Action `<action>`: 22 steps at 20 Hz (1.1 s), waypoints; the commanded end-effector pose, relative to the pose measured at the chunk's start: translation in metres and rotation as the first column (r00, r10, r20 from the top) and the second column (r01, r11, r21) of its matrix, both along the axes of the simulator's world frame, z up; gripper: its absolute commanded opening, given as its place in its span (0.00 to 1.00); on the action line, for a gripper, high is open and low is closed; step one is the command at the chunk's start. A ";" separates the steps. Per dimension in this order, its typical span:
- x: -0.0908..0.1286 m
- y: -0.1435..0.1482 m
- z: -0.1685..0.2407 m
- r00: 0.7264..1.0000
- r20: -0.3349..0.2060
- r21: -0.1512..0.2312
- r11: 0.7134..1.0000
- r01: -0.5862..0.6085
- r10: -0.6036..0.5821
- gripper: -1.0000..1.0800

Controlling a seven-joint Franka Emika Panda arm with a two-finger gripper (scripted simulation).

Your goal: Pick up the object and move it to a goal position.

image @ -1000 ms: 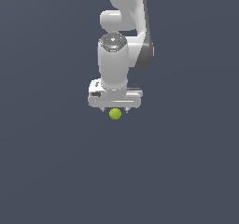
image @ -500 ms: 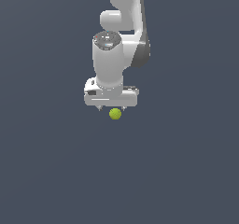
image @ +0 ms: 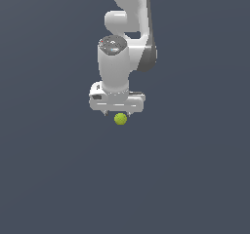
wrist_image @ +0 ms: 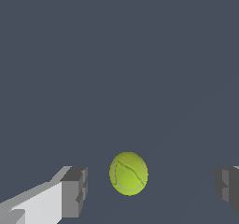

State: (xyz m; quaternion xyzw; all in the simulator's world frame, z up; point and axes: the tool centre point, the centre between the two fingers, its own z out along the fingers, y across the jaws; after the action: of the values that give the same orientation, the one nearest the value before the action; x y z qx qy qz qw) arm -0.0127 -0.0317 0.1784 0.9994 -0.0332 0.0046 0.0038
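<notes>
The gripper [image: 117, 114] hung spread wide over the ball [image: 120, 119], holding nothing — in the wrist view its two dark grey fingers [wrist_image: 74, 191] stood well apart with the ball [wrist_image: 129, 173] between them, touched by neither. The ball lay on the plain slate-grey floor [image: 195, 179], just below the white hand in the exterior view and a shade toward that view's right of the hand's middle. The chief risk, as I judge it, lay in that offset: the ball seemed nearer one finger than the other, so a closing pinch could reach it on one side first and nudge it away before the other finger arrived. A ball rolls at the slightest push, and the floor looked smooth and flat, with nothing to stop it. Closing too high would be a second hazard — the pads would meet the curve above its widest part and squeeze it downward and out. The ball was yellow-green, round, with a faint curved seam on its skin, and much narrower than the hand. The fingers were blocky, flat-faced and matt; the arm above them was glossy, rounded white casing.
</notes>
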 end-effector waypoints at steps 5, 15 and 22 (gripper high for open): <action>-0.012 0.003 -0.019 0.995 -0.002 0.005 0.995 0.104 -0.104 0.96; -0.045 0.007 -0.060 0.935 -0.007 0.011 0.935 0.355 -0.355 0.96; -0.063 0.008 -0.079 0.881 -0.009 0.009 0.881 0.474 -0.474 0.96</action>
State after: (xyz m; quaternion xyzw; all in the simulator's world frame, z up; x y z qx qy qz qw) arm -0.0720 -0.0238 0.1028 0.9646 -0.2638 0.0000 -0.0008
